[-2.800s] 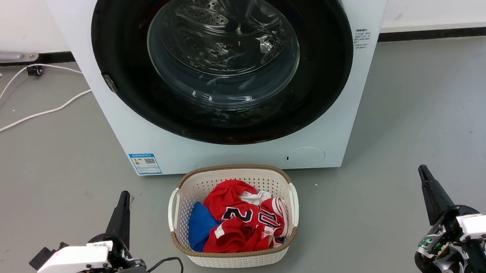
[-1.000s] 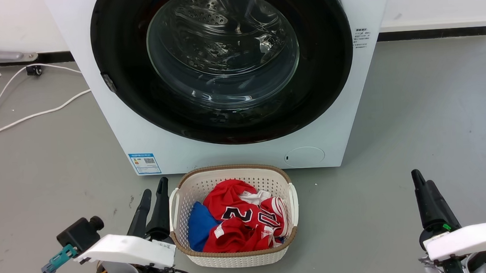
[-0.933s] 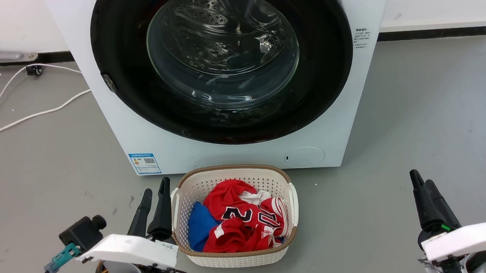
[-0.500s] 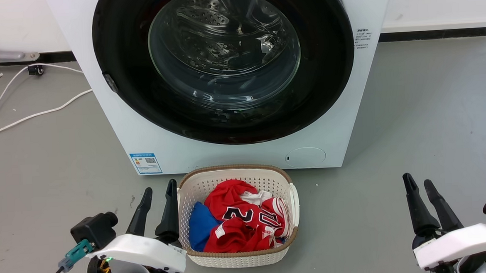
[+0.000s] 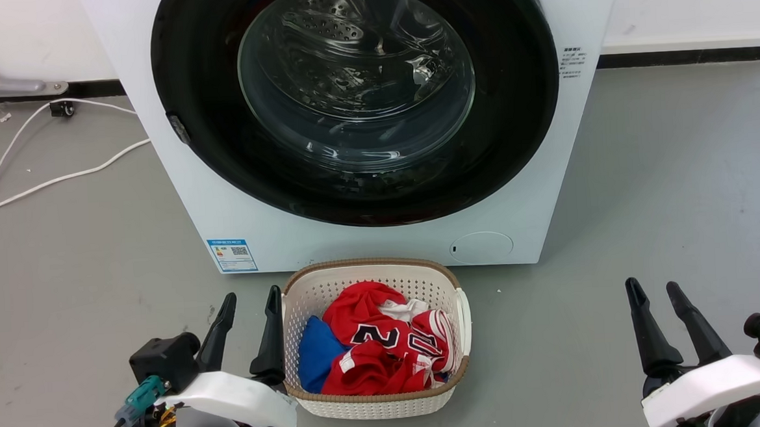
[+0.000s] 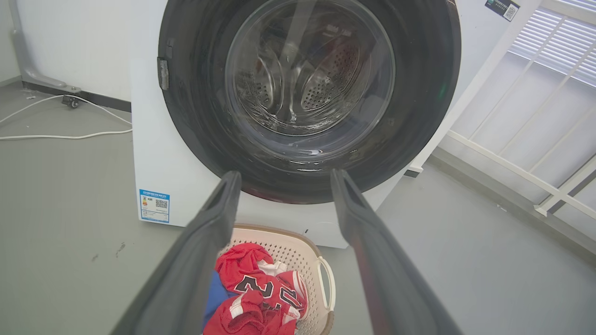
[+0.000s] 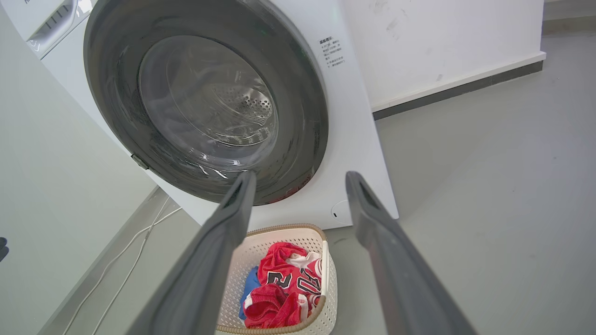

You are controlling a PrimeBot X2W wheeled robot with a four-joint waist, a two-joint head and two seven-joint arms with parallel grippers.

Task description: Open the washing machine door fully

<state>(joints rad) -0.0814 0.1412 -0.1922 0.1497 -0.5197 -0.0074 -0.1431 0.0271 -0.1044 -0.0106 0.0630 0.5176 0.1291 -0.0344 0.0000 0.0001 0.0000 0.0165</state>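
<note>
Both grippers have spread their fingers. The left gripper [image 5: 251,293] and the right gripper [image 5: 650,284] were pinched together a few seconds back; now each stands with jaws apart and holds nothing. The left one has also slid inward, so its inner finger is just beside the rim of the laundry basket [image 5: 366,264]. The washing machine door [image 5: 356,104] has not budged. It sits shut against the white machine, ahead of and above both grippers and well apart from either. A small grey tab [image 5: 177,128] on its rim lies up ahead of the left gripper, slightly outward. This looks like readying for the reach, and the opening itself is not yet begun.
</note>
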